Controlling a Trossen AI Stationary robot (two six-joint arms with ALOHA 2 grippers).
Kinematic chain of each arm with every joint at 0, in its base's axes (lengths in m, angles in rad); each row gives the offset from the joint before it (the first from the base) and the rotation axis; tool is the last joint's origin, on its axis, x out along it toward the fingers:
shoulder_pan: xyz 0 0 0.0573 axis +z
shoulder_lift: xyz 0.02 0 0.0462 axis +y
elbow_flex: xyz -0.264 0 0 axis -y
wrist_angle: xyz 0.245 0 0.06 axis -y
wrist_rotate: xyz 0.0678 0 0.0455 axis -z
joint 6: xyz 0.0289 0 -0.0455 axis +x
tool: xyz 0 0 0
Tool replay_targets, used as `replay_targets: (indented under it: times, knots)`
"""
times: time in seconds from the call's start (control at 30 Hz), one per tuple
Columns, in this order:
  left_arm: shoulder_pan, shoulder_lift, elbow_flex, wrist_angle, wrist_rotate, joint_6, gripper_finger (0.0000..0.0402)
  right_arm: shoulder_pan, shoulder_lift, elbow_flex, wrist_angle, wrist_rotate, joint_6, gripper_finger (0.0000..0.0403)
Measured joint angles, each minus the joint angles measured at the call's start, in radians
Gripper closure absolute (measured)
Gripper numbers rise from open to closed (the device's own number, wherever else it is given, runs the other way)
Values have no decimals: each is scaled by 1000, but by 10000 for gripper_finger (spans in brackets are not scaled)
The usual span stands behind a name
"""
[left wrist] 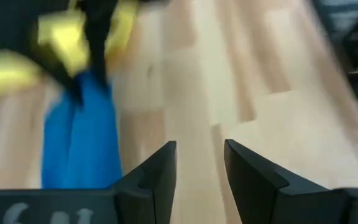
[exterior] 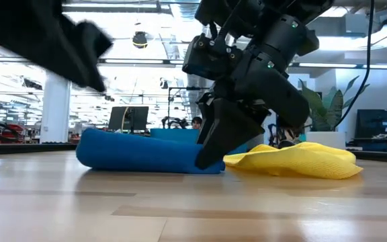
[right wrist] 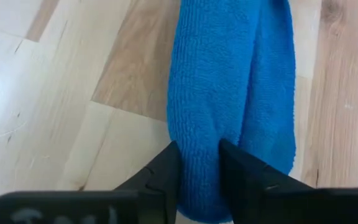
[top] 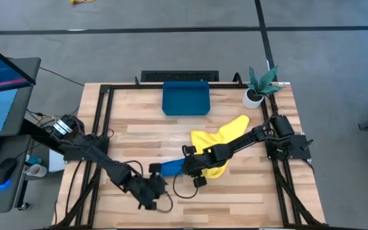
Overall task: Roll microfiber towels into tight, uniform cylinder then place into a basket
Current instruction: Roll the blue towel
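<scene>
Right hand [right wrist: 197,163] pinches the rolled blue towel [right wrist: 232,93]; left hand [left wrist: 199,163], spread and empty, blurs out.

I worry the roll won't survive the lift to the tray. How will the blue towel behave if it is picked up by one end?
Probably floppy: the blue towel is soft terry, so the free end would likely sag. It may loosen, since it lies as a slack fold on the table, not a tight cylinder. The right gripper pinches only one end fold, so the grip may slip.
</scene>
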Motion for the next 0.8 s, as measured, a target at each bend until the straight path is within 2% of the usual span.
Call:
replay_targets:
  times: [0.1,0.2,0.47,0.8]
  knots:
    - [-28,1,30,4,-33,166,276,-1,0,0,0,-16,10,284]
    - [-34,3,27,1,-45,225,276,-1,0,-1,4,-16,25,287]
    - [19,4,-1,-81,-20,81,268,-4,1,-2,10,-18,26,291]
    - [80,4,-4,-125,-19,48,197,-4,2,-2,11,-19,26,291]
